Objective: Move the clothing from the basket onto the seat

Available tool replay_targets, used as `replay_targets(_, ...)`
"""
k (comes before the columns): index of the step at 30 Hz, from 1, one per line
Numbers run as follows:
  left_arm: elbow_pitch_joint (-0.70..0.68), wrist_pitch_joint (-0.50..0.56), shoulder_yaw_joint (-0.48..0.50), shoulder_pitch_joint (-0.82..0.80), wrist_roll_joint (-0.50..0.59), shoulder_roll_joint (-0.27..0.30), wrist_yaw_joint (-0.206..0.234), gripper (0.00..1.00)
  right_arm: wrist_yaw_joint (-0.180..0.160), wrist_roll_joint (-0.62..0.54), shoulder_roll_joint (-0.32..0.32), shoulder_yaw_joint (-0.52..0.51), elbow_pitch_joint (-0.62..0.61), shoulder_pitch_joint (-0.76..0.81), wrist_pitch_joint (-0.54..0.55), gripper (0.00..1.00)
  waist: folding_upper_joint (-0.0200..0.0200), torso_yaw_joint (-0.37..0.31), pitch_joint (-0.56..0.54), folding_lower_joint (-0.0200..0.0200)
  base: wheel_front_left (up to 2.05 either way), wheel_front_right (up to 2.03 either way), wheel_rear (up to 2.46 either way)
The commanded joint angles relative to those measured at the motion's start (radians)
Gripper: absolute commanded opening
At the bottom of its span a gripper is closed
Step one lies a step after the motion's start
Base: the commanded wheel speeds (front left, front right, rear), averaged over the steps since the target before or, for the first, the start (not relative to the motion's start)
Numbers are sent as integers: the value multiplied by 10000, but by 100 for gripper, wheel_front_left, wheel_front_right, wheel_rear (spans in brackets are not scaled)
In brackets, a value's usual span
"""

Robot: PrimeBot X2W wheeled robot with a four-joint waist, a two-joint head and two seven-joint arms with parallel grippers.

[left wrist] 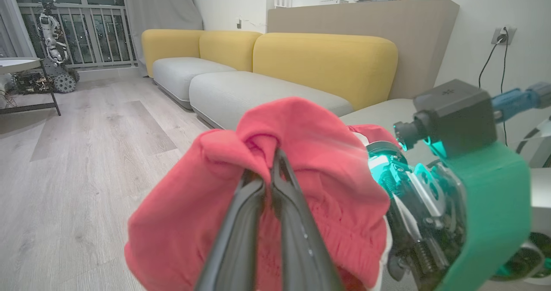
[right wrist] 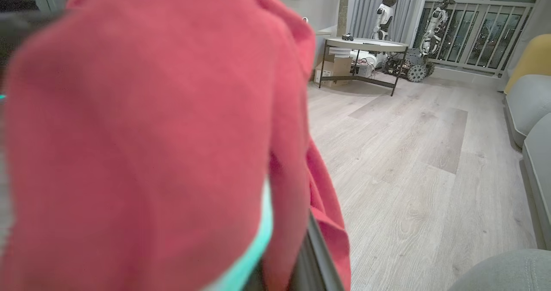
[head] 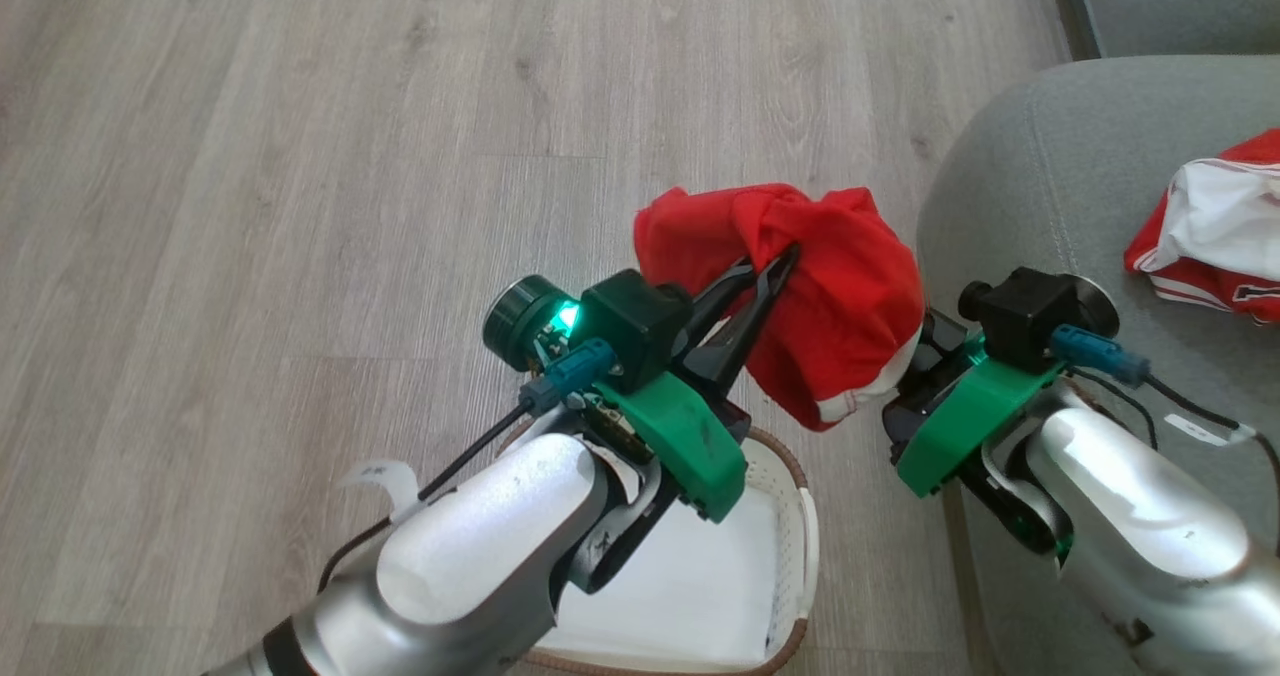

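Gripping red garment (head: 850,296) with clamped left gripper (head: 778,261), aloft by basket (head: 805,516), seemingly pinching same cloth with closed right gripper (right wrist: 311,258), just left of seat (head: 1040,176).

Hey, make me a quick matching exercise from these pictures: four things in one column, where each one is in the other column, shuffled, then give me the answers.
Things:
1. red garment
2. red-and-white jersey
3. basket
4. white sheet

Places:
A. lying on the seat
B. inside the basket, on its bottom
C. pinched in the left gripper, hanging in the air
D. standing on the wood floor beside the seat

Pairs: 1-C, 2-A, 3-D, 4-B.
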Motion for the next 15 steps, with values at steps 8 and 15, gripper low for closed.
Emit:
replay_targets(8,-176,-283,380,-238,-116,107,75,100,-2,-122,70,-1003,-624,412,-65,0,0,-198,-62,0,0,0,0)
replay_targets(15,-124,-426,439,-78,-197,226,117,100,-2,-444,189,-2075,-1045,1016,-65,0,0,-404,-204,0,0,0,0)
